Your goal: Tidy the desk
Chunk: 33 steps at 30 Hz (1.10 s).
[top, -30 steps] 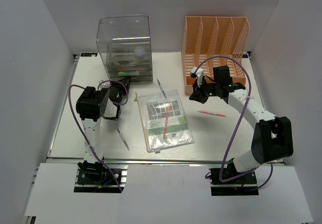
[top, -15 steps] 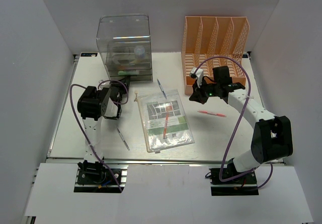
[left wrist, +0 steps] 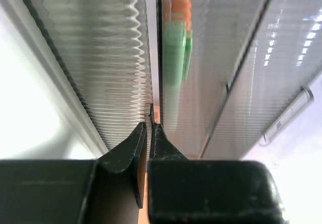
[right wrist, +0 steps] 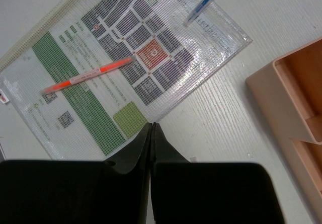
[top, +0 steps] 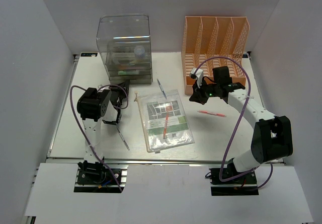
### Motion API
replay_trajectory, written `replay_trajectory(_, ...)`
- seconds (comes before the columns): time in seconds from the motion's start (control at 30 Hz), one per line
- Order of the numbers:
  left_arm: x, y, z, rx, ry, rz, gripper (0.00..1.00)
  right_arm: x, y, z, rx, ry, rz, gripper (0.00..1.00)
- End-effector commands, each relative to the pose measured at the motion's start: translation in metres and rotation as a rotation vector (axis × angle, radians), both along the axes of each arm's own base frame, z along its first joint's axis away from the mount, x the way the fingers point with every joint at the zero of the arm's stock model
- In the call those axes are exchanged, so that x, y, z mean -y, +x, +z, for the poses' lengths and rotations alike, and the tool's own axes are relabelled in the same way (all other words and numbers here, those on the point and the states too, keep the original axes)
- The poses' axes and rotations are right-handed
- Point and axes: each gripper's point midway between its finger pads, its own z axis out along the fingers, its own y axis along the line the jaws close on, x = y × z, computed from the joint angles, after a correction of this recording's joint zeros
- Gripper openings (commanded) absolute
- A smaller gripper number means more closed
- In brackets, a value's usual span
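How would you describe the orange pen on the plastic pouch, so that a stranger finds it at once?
Near the middle of the large white rectangular desk lies a clear plastic document pouch with a printed sheet inside. The orange pen lies across that sheet, fully on the pouch; a similar pink-orange pen lies on bare desk to the right.

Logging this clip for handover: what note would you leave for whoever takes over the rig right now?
Left gripper: jaws almost together, right at the clear drawer box; holding a drawer's handle and pulling it open.
Right gripper: shut, empty, above the desk between folder and orange file rack.
Loose: folder mid-desk with an orange marker on it, blue pen at its far edge, pink pen to its right, another pen to its left.
Done: the drawer box holds some things. Left: folder and pens.
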Motion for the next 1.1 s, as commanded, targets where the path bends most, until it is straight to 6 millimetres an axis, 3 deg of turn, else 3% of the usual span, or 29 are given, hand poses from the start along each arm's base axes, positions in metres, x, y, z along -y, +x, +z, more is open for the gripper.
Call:
replay_trajectory(0.0,-0.010,-0.020,0.006,0.004,0.016,0.033,0.00,-0.002,0.002,0.007,0.013,0.019,0.021,0.00)
replay_trajectory(0.13,-0.012,-0.036,0.017,0.005,0.017,0.030,0.00,-0.003,0.000,0.007,0.011,0.021,0.024,0.00)
replay_trajectory(0.33,-0.009,-0.048,0.013,-0.041,0.033,0.004,0.00,-0.002,0.000,0.008,0.010,0.023,0.022,0.01)
replay_trajectory(0.37,-0.007,-0.048,0.015,-0.042,0.031,-0.009,0.03,-0.003,-0.001,0.008,0.008,0.022,0.026,0.06)
replay_trajectory(0.4,-0.010,-0.047,0.014,-0.047,0.031,-0.013,0.23,-0.003,-0.001,0.008,0.008,0.022,0.028,0.18)
replay_trajectory(0.53,-0.003,-0.049,0.022,-0.044,0.028,-0.052,0.56,-0.001,0.000,0.005,0.010,0.014,0.023,0.50)
replay_trajectory(0.73,0.005,-0.058,0.060,-0.025,0.076,-0.107,0.67,-0.002,-0.003,0.005,0.021,0.010,0.038,0.72)
replay_trajectory(0.77,0.014,-0.062,0.067,-0.021,0.078,-0.163,0.67,-0.003,-0.005,0.007,0.026,0.014,0.048,0.77)
replay_trajectory(0.8,0.016,-0.065,0.074,-0.018,0.087,-0.179,0.68,-0.003,-0.007,0.006,0.030,0.015,0.058,0.88)
replay_trajectory(0.9,0.023,-0.081,0.109,0.001,0.188,-0.259,0.69,-0.007,-0.016,0.014,0.085,0.043,0.120,0.89)
replay_trajectory(0.93,0.023,-0.095,0.116,-0.042,0.298,-0.289,0.71,-0.007,-0.025,0.008,0.117,0.043,0.178,0.89)
replay_trajectory(0.97,0.025,-0.097,0.133,-0.036,0.374,-0.319,0.76,-0.013,-0.036,0.017,0.161,0.089,0.243,0.89)
replay_trajectory(1.0,0.023,-0.113,0.113,-0.170,0.447,-0.367,0.78,-0.015,-0.046,0.015,0.194,0.101,0.297,0.89)
replay_trajectory(1.03,0.019,-0.126,0.135,-0.117,0.602,-0.385,0.81,-0.014,-0.060,0.006,0.208,0.108,0.348,0.89)
replay_trajectory(1.07,0.016,-0.136,0.138,-0.129,0.675,-0.410,0.82,-0.017,-0.068,0.009,0.308,0.120,0.443,0.89)
